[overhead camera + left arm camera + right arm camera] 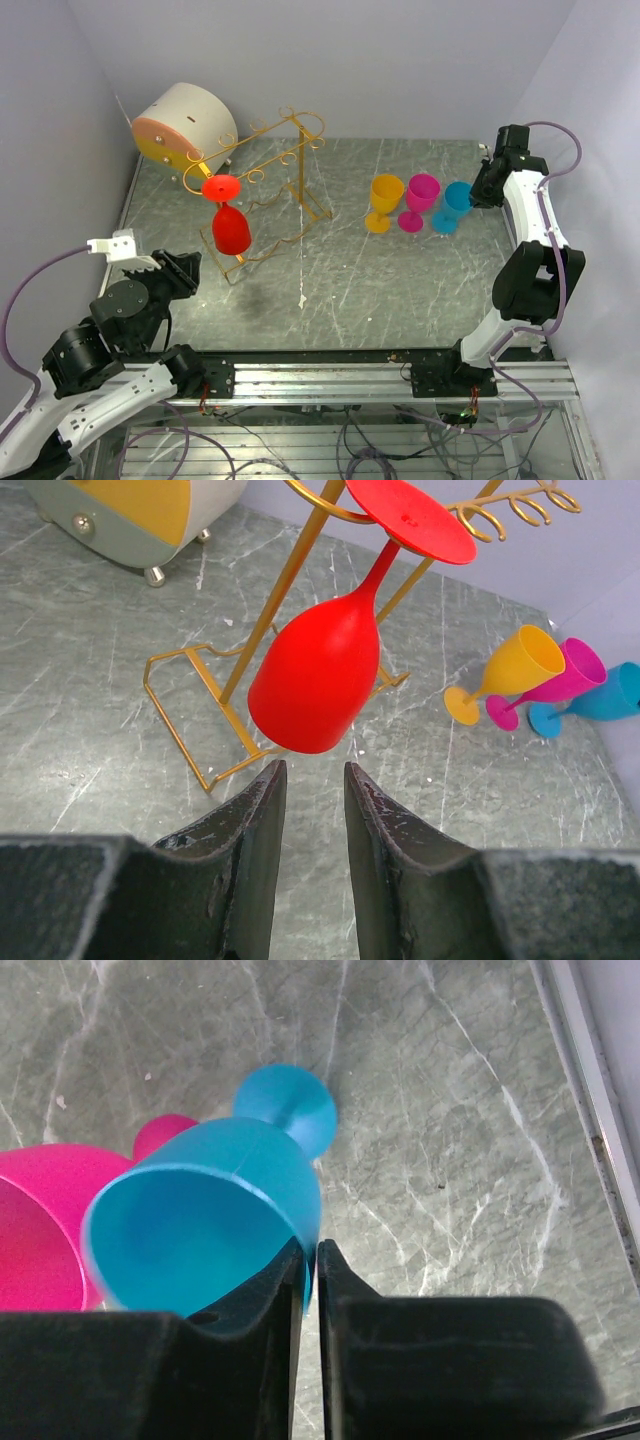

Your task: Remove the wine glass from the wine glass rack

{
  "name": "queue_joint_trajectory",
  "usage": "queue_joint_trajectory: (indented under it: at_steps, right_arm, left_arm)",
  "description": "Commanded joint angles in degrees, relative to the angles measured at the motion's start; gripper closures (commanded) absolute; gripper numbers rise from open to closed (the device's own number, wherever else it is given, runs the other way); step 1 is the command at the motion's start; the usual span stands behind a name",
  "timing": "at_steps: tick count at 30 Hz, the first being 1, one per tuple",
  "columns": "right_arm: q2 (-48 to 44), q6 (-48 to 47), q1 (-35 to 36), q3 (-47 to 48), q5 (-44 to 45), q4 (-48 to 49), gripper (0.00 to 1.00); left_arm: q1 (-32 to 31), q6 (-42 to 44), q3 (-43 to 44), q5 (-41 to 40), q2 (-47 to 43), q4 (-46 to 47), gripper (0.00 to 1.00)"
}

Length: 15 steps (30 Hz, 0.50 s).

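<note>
- One red wine glass [231, 228] hangs bowl-down from the wine glass rack [298, 165] on the left side of the bench [400, 290], its foot resting across the gold top rails.
- Your left jaws stand roughly a quarter open and empty, just short of the bowl's lowest curve, pointed at it from the near side.
- Widen them before you close in: the bowl looks broader than the present gap, and the slim stem above it may be the surer hold.
- Slide the foot along the rails toward the near scroll ends rather than pulling straight down, since the rails probably trap it.
- Your right jaws, well across the bench, show only a thin slit at the rim of the blue glass [200, 1230]; whether they pinch it cannot be told.
- Keep that arm quiet so the standing glasses stay upright.
</note>
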Motion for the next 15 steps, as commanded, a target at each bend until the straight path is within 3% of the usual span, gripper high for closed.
queue_joint_trajectory:
  at_steps: [1,6,15]
  right_arm:
    - [-1.7,-0.3,-0.3,-0.2,-2.3,0.8,0.85]
    - [-2.8,-0.2,-0.2,1.3,-5.1,0.6,0.77]
    - [-9.5,0.0,2.4,8.4,-2.6,-3.9,0.73]
  left_arm:
    - [-0.1,-1.1,0.1,-2.4,-0.9,-0.7,0.60]
    - [-0.2,-2.0,0.1,-3.2,-1.7,-1.6,0.60]
    - [-0.1,-5.0,0.7,-7.1,-2.9,-4.5,0.59]
